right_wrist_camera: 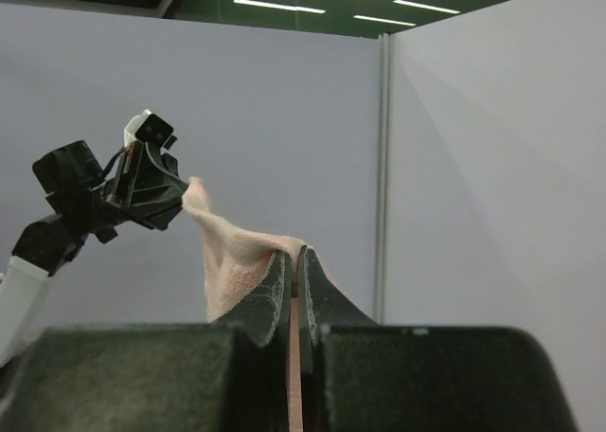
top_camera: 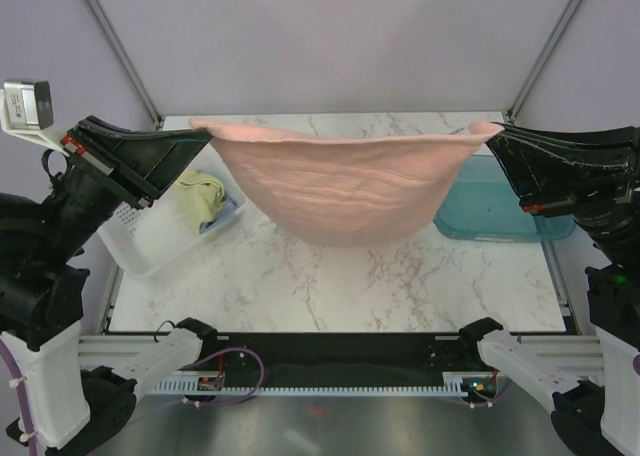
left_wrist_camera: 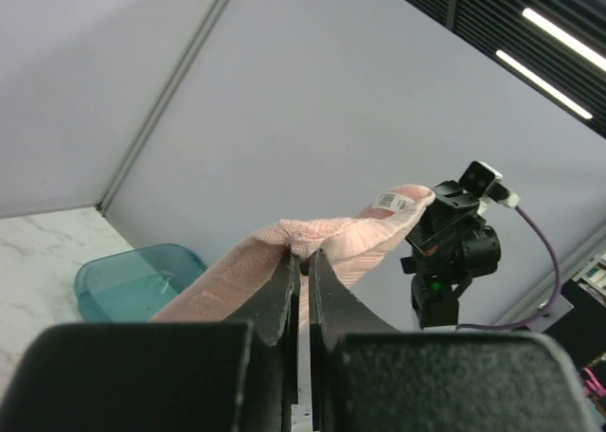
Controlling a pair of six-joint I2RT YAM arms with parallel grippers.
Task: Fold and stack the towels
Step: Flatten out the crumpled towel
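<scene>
We hold the salmon-pink towel [top_camera: 345,191] stretched in the air between our two arms, above the far half of the marble table [top_camera: 330,286]. Our left gripper [top_camera: 196,129] is clamped on the towel's upper left corner and our right gripper [top_camera: 494,130] on its upper right corner. Each pair of jaws is pressed tight, with only a thin fold of cloth between them. The top edge runs nearly level from one gripper to the other, and the rest hangs in a rounded belly; we cannot tell whether its lowest part touches the tabletop. A small barcode tag [left_wrist_camera: 390,201] shows at the corner the right gripper holds. A pale-yellow towel [top_camera: 203,198] and a blue one lie bunched in the white basket [top_camera: 150,244] at the left. The teal tray [top_camera: 505,221] sits at the right, partly behind the hanging cloth.
</scene>
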